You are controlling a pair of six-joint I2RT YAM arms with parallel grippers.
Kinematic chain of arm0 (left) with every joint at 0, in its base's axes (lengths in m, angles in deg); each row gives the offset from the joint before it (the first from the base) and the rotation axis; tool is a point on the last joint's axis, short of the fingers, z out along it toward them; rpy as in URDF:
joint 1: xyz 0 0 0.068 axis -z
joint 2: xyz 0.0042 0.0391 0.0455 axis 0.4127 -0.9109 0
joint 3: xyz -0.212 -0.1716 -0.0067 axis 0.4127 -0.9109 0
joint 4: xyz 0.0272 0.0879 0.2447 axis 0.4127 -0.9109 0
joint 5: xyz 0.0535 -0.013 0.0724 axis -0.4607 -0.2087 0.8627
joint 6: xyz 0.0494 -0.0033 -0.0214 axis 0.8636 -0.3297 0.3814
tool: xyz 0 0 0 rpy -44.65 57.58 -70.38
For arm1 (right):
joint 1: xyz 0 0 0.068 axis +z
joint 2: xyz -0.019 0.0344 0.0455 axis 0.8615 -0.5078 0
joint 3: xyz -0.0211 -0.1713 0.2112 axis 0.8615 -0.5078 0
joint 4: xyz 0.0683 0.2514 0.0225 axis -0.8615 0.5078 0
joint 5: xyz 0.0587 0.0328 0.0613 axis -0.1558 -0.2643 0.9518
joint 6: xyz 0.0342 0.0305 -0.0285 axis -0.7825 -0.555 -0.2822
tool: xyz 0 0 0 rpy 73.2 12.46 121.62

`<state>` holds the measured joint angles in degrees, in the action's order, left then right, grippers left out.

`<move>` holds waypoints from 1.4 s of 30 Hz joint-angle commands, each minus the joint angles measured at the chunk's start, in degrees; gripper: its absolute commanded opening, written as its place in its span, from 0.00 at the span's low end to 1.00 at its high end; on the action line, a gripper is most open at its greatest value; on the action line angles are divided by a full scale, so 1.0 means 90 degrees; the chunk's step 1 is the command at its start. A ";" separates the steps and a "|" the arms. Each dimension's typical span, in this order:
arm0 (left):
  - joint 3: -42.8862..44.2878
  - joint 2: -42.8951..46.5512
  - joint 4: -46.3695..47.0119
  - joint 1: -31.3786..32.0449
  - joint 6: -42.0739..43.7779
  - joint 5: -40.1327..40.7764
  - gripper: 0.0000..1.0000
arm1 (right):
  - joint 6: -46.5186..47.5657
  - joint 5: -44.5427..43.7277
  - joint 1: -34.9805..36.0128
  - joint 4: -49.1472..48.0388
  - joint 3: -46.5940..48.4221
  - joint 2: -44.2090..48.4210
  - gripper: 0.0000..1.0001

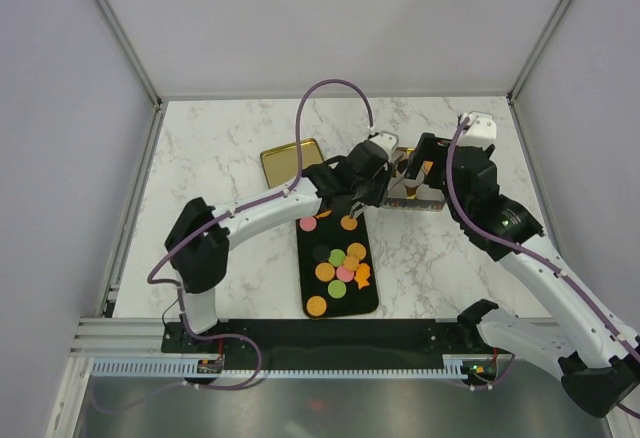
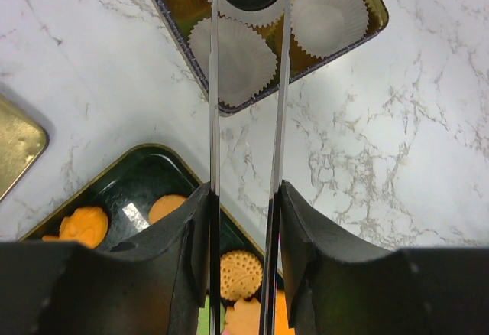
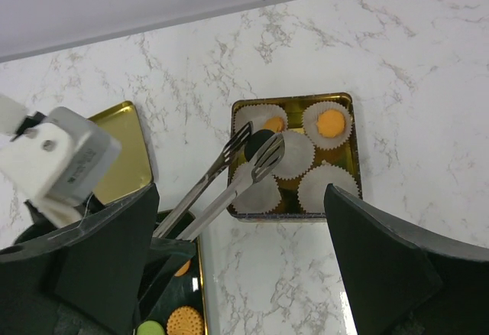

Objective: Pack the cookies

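Left pincer (image 2: 243,220) is clamped on tongs (image 3: 221,186) whose tips pinch a dark cookie (image 3: 258,142) over the tin (image 3: 356,159), where two paper cups (image 3: 328,186) hold orange cookies (image 3: 331,123) and the others show bare. Right pincer (image 3: 241,213) gapes wide above the tin, gripping nothing; more cookies (image 1: 337,258) lie in the black tray (image 1: 365,303) on the worktop (image 1: 220,158), a gold lid (image 1: 290,158) near it.

ahead of the left tool (image 2: 243,201), its tongs (image 2: 213,82) reach over the tin (image 2: 380,15), whose paper cups (image 2: 328,14) sit packed close; bare bench (image 2: 405,136) opens to its right; the right tool (image 3: 238,197) hangs just beyond.
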<state>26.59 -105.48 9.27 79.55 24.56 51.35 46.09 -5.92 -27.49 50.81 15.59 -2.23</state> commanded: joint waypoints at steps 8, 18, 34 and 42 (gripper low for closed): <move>0.0838 -0.0824 0.0479 -0.0057 0.0390 -0.0247 0.44 | 0.0056 -0.0468 -0.0019 0.0347 0.0295 0.0381 0.98; 0.0985 -0.1195 0.0508 -0.0105 0.0448 -0.0207 0.46 | 0.0075 -0.0438 -0.0009 0.0367 0.0295 0.0323 0.98; 0.1210 -0.1420 0.0586 -0.0105 0.0546 -0.0129 0.54 | 0.0105 -0.0389 -0.0019 0.0367 0.0247 0.0401 0.98; 0.1034 -0.1157 0.0537 -0.0105 0.0517 -0.0159 0.55 | 0.0124 -0.0380 -0.0019 0.0357 0.0285 0.0323 0.98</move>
<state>34.96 -118.14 11.65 78.70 27.24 49.50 46.31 -8.81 -27.49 54.41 16.10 0.40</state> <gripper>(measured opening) 0.551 0.982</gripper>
